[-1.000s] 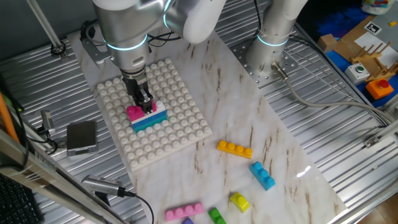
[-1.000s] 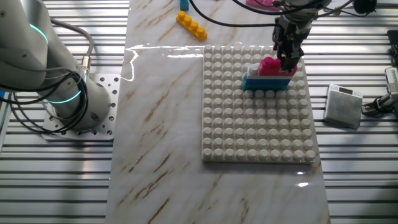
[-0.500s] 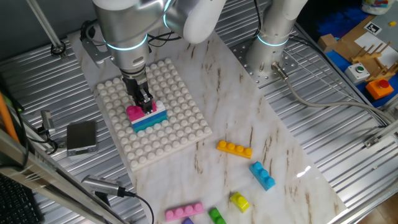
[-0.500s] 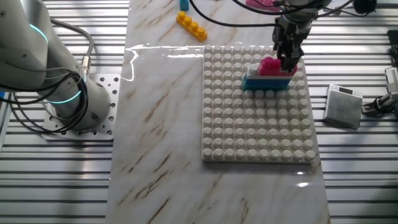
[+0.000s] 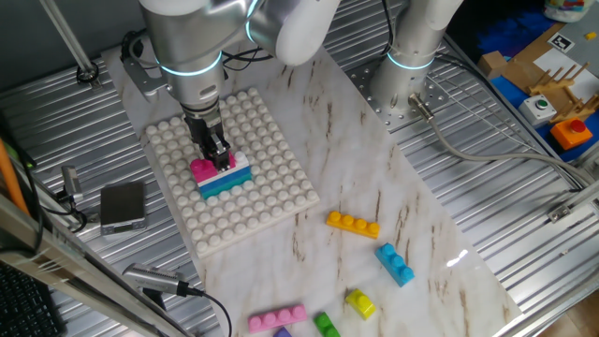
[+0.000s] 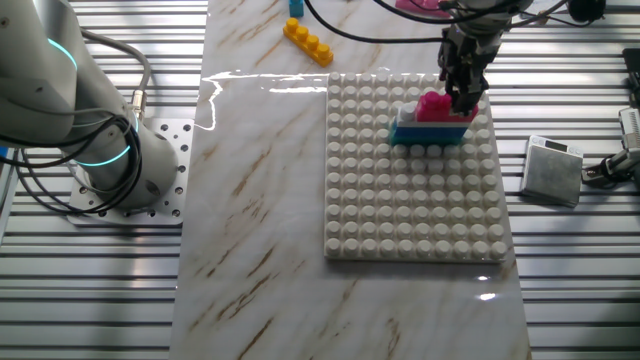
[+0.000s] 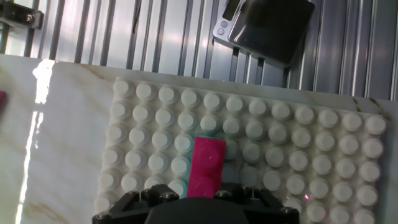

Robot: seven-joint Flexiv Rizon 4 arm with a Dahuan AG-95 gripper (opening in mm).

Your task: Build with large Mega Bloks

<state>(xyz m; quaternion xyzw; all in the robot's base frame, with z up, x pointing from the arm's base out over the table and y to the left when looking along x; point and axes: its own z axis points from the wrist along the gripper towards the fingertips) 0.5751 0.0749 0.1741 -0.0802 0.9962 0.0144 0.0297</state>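
On the white studded baseplate [image 5: 267,201] stands a small stack of large Mega Bloks: a teal brick [image 5: 221,186] at the bottom, a blue one over it, then a white one and a pink brick [image 5: 203,169] on top. My gripper [image 5: 221,159] comes straight down on the stack and is shut on the pink brick's right end. The other fixed view shows the same: the gripper [image 6: 463,98] on the pink brick [image 6: 432,106] above the teal brick [image 6: 430,134]. In the hand view the pink brick [image 7: 207,163] runs out from between the fingers, and the fingertips are hidden by the hand.
Loose bricks lie on the marble near the front: orange [image 5: 353,225], blue [image 5: 395,263], yellow [image 5: 359,302], green [image 5: 326,325] and pink [image 5: 277,319]. A grey box [image 5: 123,206] sits left of the baseplate. A second arm's base [image 5: 402,84] stands at the back.
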